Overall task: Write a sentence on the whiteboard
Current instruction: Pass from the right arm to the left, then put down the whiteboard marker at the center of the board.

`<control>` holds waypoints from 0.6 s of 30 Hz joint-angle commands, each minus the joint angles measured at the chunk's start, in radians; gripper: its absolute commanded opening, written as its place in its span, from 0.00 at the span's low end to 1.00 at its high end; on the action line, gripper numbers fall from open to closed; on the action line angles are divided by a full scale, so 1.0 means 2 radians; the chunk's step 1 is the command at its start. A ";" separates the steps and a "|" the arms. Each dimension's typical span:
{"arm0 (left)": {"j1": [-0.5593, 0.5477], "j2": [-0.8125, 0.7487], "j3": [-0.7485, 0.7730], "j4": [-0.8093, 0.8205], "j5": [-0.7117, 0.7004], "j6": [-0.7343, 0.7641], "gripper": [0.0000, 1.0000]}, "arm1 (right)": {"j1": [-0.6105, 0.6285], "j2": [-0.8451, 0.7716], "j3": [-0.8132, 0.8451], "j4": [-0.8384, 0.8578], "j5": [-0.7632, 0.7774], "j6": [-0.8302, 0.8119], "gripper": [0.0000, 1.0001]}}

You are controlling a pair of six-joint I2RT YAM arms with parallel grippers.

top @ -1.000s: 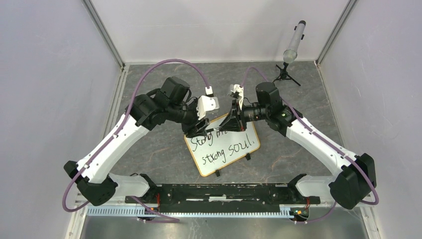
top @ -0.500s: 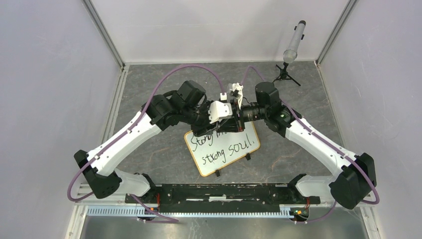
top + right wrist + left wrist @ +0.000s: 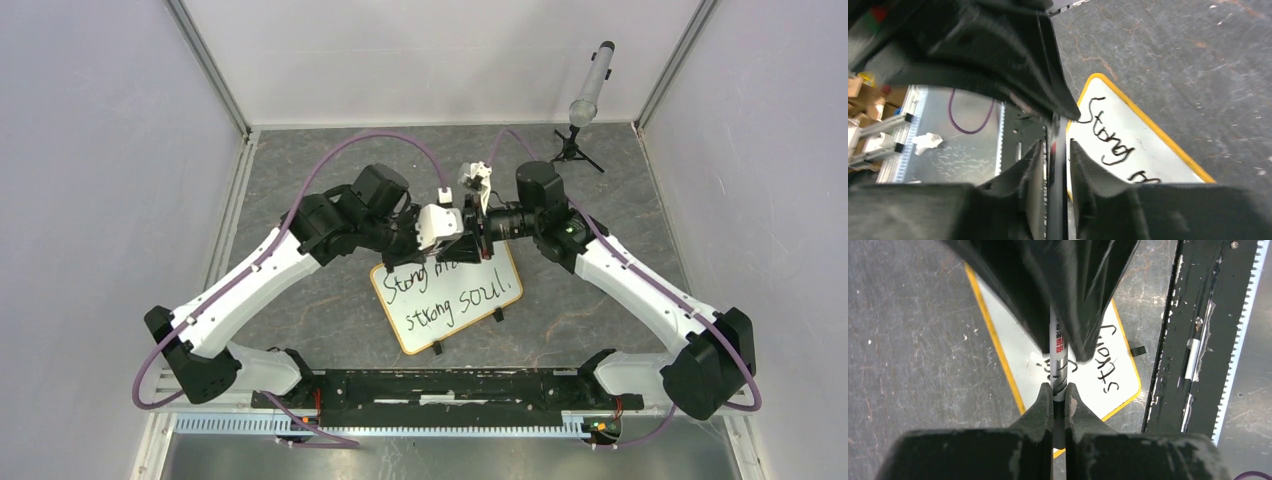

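Observation:
The whiteboard (image 3: 450, 295) lies tilted mid-table, its orange frame round the handwritten "Strong ... strong soul!". Both grippers meet just above its far edge. My left gripper (image 3: 455, 235) (image 3: 1059, 392) is shut on a silver-and-black marker (image 3: 1058, 360); both pads press its barrel. The right gripper (image 3: 478, 232) (image 3: 1055, 147) straddles the same marker (image 3: 1056, 165) from the other side, with a thin sliver of light between the barrel and one finger. The whiteboard (image 3: 1018, 355) (image 3: 1133, 145) shows under both wrists. The marker's tip is hidden.
A grey microphone on a small black tripod (image 3: 588, 95) stands at the back right. A black rail (image 3: 440, 385) runs along the near edge between the arm bases. Grey walls close in the left, right and far sides.
The left arm swung right to meet the right gripper and closed its jaws on the marker. The right arm stayed in place, its jaws easing slightly apart.

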 commanded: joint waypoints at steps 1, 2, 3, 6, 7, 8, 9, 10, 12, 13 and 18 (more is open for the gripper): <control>0.052 -0.032 -0.002 0.005 0.051 -0.025 0.02 | -0.030 -0.014 0.040 -0.019 -0.015 -0.011 0.40; 0.068 -0.036 0.001 0.008 0.071 -0.037 0.02 | -0.038 -0.016 0.046 -0.024 -0.015 -0.014 0.46; 0.092 -0.039 0.003 0.012 0.087 -0.051 0.02 | -0.050 -0.019 0.050 -0.027 -0.015 -0.017 0.53; 0.165 -0.042 0.013 0.019 0.131 -0.079 0.02 | -0.089 -0.027 0.064 -0.039 -0.015 -0.025 0.69; 0.188 -0.042 0.015 0.019 0.141 -0.088 0.02 | -0.102 -0.030 0.067 -0.045 -0.017 -0.030 0.74; 0.219 -0.040 0.017 0.019 0.148 -0.097 0.02 | -0.117 -0.032 0.072 -0.054 -0.016 -0.039 0.79; 0.244 -0.037 0.019 0.017 0.154 -0.106 0.02 | -0.131 -0.034 0.077 -0.068 -0.014 -0.049 0.83; 0.275 -0.032 0.021 0.013 0.160 -0.111 0.02 | -0.149 -0.035 0.082 -0.081 -0.013 -0.063 0.89; 0.327 -0.023 0.021 0.005 0.171 -0.118 0.02 | -0.185 -0.036 0.089 -0.112 -0.016 -0.095 0.93; 0.348 -0.020 0.019 0.004 0.170 -0.121 0.02 | -0.201 -0.037 0.091 -0.130 -0.017 -0.108 0.95; 0.458 -0.001 -0.018 0.002 0.141 -0.119 0.02 | -0.296 -0.031 0.096 -0.239 0.005 -0.219 0.97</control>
